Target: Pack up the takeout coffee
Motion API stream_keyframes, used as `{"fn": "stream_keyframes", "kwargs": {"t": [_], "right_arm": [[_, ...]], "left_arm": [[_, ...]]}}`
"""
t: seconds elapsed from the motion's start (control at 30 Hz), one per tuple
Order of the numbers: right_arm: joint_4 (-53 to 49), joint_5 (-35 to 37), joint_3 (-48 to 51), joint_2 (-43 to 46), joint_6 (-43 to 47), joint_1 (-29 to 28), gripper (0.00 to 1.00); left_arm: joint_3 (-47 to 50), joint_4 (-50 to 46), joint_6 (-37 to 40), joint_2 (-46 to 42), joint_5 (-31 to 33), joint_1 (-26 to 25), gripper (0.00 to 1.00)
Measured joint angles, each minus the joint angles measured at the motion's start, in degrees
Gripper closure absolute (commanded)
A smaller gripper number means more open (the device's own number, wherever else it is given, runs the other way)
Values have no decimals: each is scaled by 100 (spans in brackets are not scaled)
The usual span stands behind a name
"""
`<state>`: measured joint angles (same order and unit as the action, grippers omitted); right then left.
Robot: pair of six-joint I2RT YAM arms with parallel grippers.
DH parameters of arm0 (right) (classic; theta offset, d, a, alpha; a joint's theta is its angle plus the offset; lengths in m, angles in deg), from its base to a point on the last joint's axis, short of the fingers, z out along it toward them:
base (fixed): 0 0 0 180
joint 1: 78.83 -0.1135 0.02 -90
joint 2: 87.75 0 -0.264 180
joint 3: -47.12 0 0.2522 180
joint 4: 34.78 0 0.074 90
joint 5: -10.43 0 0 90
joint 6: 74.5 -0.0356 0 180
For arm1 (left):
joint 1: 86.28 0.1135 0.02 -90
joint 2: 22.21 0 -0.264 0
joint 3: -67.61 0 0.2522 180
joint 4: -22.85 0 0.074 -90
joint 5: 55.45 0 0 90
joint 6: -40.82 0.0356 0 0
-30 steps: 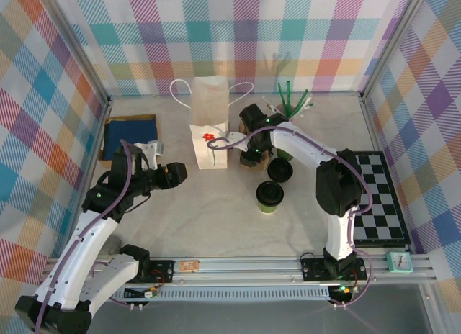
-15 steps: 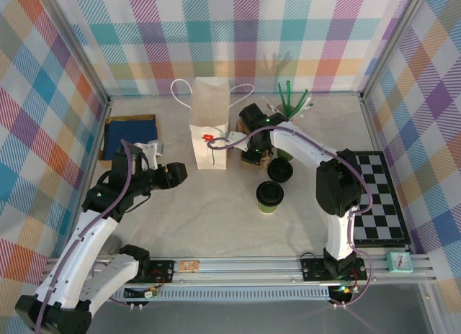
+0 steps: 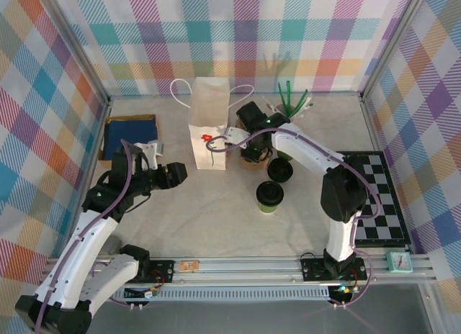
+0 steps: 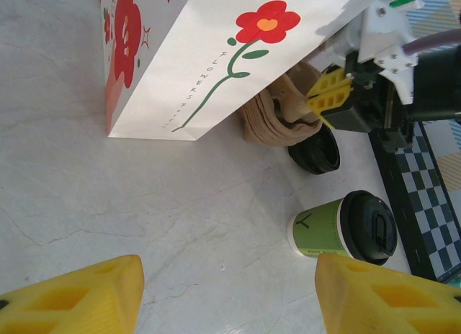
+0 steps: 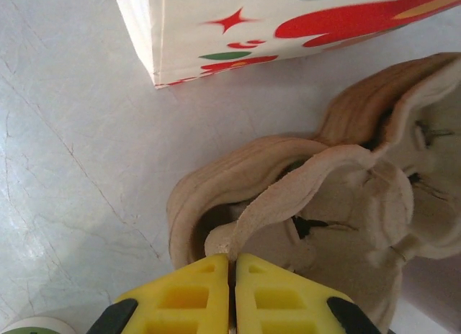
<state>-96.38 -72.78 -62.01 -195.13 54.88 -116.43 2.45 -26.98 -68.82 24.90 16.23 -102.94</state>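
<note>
Marble table (image 3: 216,219): R end effector (image 5: 232,262) pinches pulp carrier (image 5: 346,197); L end effector (image 4: 227,291) open, empty.

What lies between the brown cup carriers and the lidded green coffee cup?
A loose black lid sits between the carriers and the coffee cup, seen in the left wrist view.

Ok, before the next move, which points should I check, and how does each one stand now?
1. Right gripper shut on the carrier rim: ok.
2. One carrier alone pinched, not several layers: cannot tell.
3. Left gripper open, holding nothing: ok.
4. Coffee upright, capped, apart from both grippers: ok.
5. Bag standing upright: ok. Its mouth open wide enough: cannot tell.
6. Coffee inside the bag: not ok, it stands on the table.
</note>
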Motion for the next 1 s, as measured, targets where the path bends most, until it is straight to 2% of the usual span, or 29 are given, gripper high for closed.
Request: {"fn": "stream_keyframes", "kwargs": {"t": [0.5, 1.0], "right_arm": [[275, 470, 439, 629, -173, -321, 91], [428, 566, 1036, 817, -562, -586, 89]], "left_arm": [[26, -2, -2, -37, 2, 0, 36], [28, -2, -2, -37, 2, 0, 36]]}}
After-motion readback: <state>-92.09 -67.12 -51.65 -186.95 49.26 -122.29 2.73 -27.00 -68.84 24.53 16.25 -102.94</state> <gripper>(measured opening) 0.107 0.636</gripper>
